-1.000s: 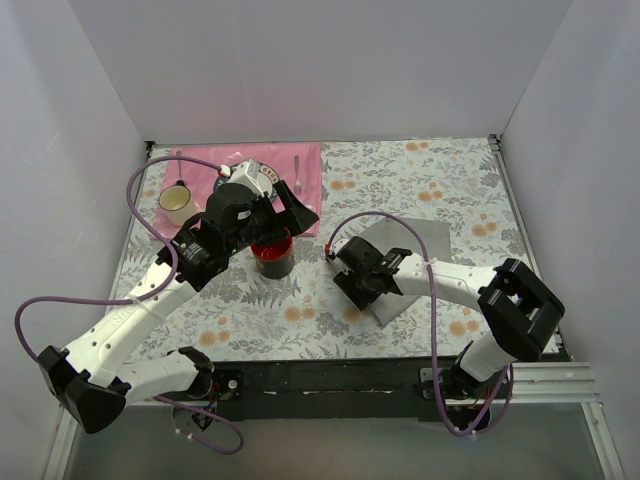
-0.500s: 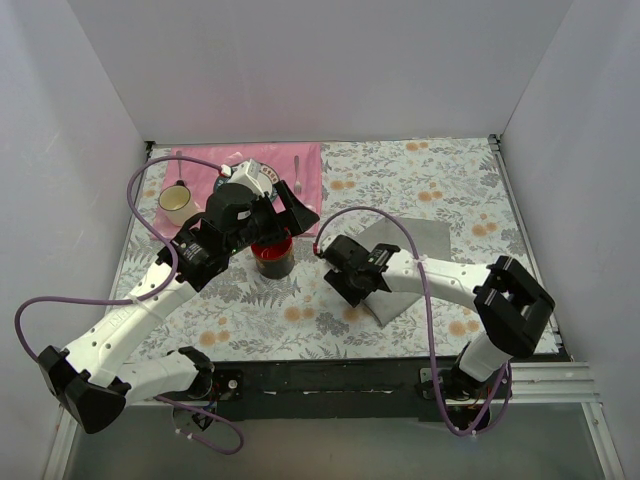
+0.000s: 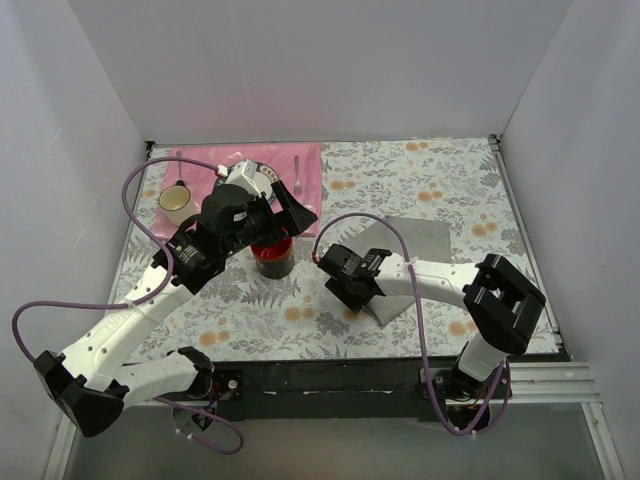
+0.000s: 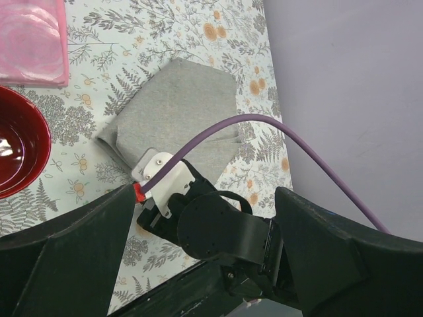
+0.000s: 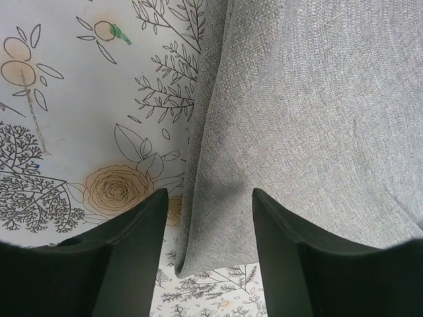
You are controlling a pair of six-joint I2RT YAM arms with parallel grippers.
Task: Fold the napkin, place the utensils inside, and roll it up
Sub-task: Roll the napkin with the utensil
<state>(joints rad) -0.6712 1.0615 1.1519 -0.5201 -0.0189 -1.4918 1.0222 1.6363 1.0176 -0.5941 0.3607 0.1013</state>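
The grey napkin [image 3: 412, 243] lies folded on the floral tablecloth right of centre; it also shows in the left wrist view [image 4: 178, 109]. My right gripper [image 3: 348, 286] is open and low over the napkin's near-left corner. In the right wrist view the gripper [image 5: 208, 254] has one finger on each side of the folded edge of the napkin [image 5: 297, 112], holding nothing. My left gripper [image 3: 292, 212] is open and empty, raised above the red bowl [image 3: 272, 256]. A slim utensil [image 3: 297, 171] lies on the pink placemat [image 3: 310, 180]; another [image 3: 179, 166] lies near the mug [image 3: 176, 203].
A plate [image 3: 256, 174] on the placemat is partly hidden by my left gripper. The left wrist view shows the red bowl [image 4: 16, 148], the placemat's corner [image 4: 33, 39] and the right gripper's black body [image 4: 211, 231]. White walls close in the table on three sides.
My right gripper has hardly moved and is still over the napkin's near-left corner. The left arm has shifted only slightly.
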